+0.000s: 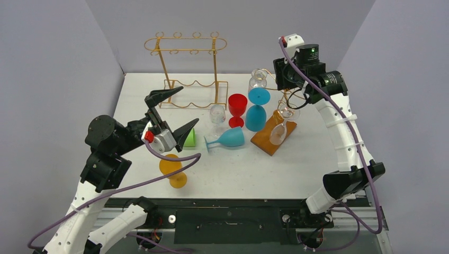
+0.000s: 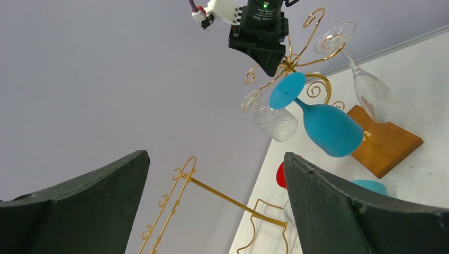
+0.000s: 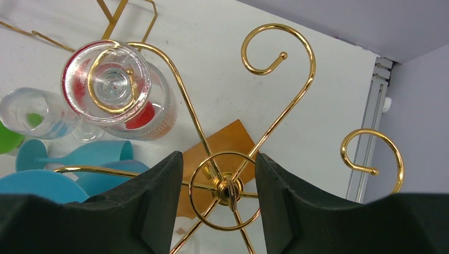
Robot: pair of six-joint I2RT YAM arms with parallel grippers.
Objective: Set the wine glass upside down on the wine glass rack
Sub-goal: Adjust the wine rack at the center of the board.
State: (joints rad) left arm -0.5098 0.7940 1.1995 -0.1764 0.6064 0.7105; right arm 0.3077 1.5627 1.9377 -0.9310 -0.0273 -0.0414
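**Robot arms at the glass-hanging bench.** The right gripper (image 3: 218, 165) hangs over the crown of the gold wire rack (image 3: 223, 186) at the right of the table (image 1: 296, 169). Its fingers are about half open, set either side of the rack's top ring, with no glass between them. Whether the pads touch the wire cannot be told. The left gripper (image 1: 189, 105) hovers at the left, spread wide and holding nothing.

Three glasses hang bowl-down from the rack's curled hooks: a ribbed clear glass (image 3: 106, 84), a blue glass (image 1: 258, 112) and a second clear glass (image 1: 279, 131).

Five more are loose on the table:
- a teal wine glass (image 1: 229, 138), on its side in the middle
- an orange wine glass (image 1: 172, 169), at the near left by the left arm
- a red wine glass (image 1: 238, 107), standing just left of the rack
- a small clear glass (image 1: 217, 114), standing beside the red one
- a green glass, by the left gripper

Which goes up next is not plain, though the green one lies closest to the open left fingers. Any of them looks light, rigid and slick, and the clear ones are likely brittle. A gentle pinch low on the stem or across the bowl seems wisest, leaving the foot free to slide into a spare hook. A second gold rack (image 1: 215, 74) stands at the far edge.
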